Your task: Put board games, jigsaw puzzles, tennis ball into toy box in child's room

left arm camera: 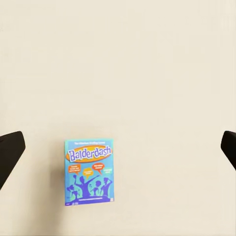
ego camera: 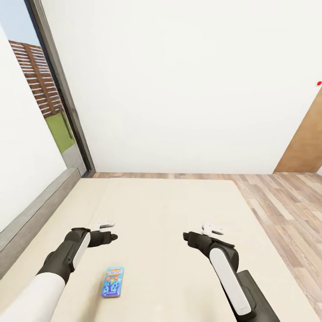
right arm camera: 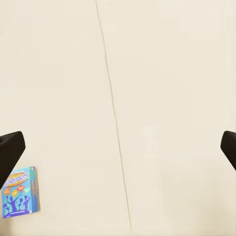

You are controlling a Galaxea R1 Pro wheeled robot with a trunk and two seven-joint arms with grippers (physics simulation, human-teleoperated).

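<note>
**Thin blue game lying flat on the bed, both grippers open above it**

Head view: the robot is facing the bed point(ego camera: 179, 210), both arms reaching over the beige mattress. The small blue board game point(ego camera: 112, 281) is lying flat near the robot, just beside the left forearm and behind the left gripper point(ego camera: 108, 230), which is pointing past it. The right gripper point(ego camera: 210, 231) is hovering well apart from the box. The risk, as I judge it, is reaching too far forward and closing on bare mattress.

Left wrist view: the left gripper point(left arm camera: 118, 147) is standing wide apart, its dark fingertips point(left arm camera: 10, 150) at either edge, holding nothing. The Balderdash box point(left arm camera: 88, 172) is sitting off-centre between them. Being flat, it offers little edge to pinch; a straight descent could press it into the soft surface or push it away.

Right wrist view: the right gripper point(right arm camera: 118, 147) is likewise spread and empty over the mattress seam point(right arm camera: 115, 123), with the blue box point(right arm camera: 19, 191) near one fingertip. Bringing both arms in together could make them collide.
</note>
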